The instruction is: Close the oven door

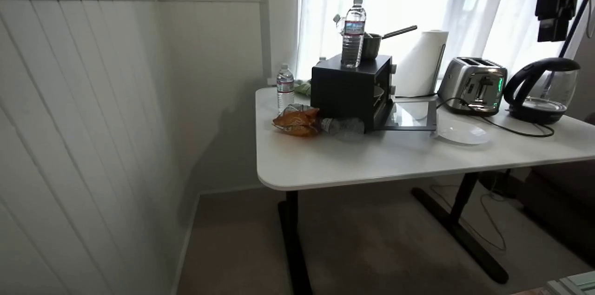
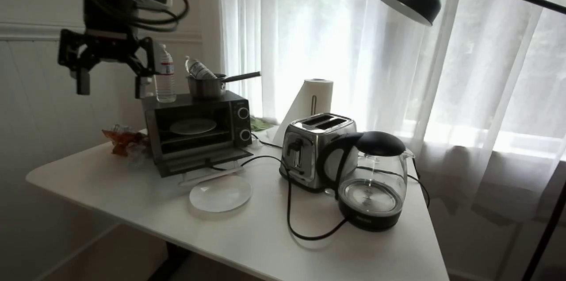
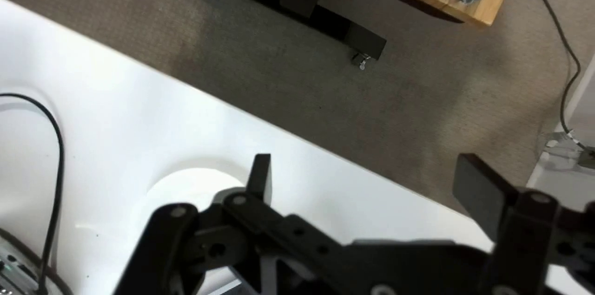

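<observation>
Flat dark-framed glass oven door [image 1: 411, 116] folded down, ready for a lift

The oven door lies lowered in front of the small black boxy toaster oven [image 1: 341, 93], low over the white tabletop [image 1: 325, 165]. Along its outer edge runs what looks like its pale, straight handle [image 2: 212, 175]. The black two-fingered gripper [image 2: 112, 86] hangs high and well apart from it, spread wide with nothing between its fingers [image 3: 483, 195]; in the wrist view the tabletop's edge shows in that gap.

By my judgement the step in hand is the approach, the closing itself not yet begun. Bring the fingers together first, so that they act as one firm prod. Come down in front of the door, slip them beneath the handle, and lift in an arc about the oven's lower front edge. Once the door stands steep, a push on the middle of its outer face should seat it.

Room for the fingers looks tight: a shallow round white plate [image 2: 220, 194] lies just beside the handle, and whether they touch I cannot tell. A second round white plate [image 2: 193, 126] rests inside the oven and could block the door if it juts forward. Keep the last push soft: an upright clear plastic water bottle [image 2: 165, 79] on top might topple.
</observation>
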`<state>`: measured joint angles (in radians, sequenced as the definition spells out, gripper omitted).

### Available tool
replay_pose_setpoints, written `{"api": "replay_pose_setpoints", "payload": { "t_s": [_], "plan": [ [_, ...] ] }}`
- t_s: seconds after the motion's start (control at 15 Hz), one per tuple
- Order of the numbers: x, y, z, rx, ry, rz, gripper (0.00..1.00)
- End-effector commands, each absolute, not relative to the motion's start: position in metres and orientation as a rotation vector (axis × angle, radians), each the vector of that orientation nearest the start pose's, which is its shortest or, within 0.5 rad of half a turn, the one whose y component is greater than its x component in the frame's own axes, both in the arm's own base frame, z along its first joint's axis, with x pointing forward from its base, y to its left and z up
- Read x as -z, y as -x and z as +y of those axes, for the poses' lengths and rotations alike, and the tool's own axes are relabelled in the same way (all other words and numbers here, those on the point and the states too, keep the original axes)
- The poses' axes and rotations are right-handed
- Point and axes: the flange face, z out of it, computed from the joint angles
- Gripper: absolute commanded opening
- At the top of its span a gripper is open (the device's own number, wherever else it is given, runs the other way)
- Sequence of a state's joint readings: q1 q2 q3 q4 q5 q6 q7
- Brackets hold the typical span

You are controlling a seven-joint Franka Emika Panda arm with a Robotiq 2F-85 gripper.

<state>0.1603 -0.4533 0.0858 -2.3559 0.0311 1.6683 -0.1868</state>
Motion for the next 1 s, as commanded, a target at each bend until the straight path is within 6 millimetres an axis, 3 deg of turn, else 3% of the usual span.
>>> {"api": "replay_pose_setpoints", "payload": {
  "t_s": [0.0,0.33,0.6,0.67,0.93],
  "plan": [
    [-0.451,-0.428,0.07,-0.4,2.987,-0.822,1.0],
    [-0.403,-0.493,0.037,-0.161,2.921,-1.048,1.0],
    [-0.366,-0.528,0.008,-0.108,2.907,-1.083,1.0],
    [-0.376,-0.509,0.018,-0.121,2.92,-1.055,1.0],
    [-0.36,-0.526,0.007,-0.13,2.916,-1.062,1.0]
  ]
}}
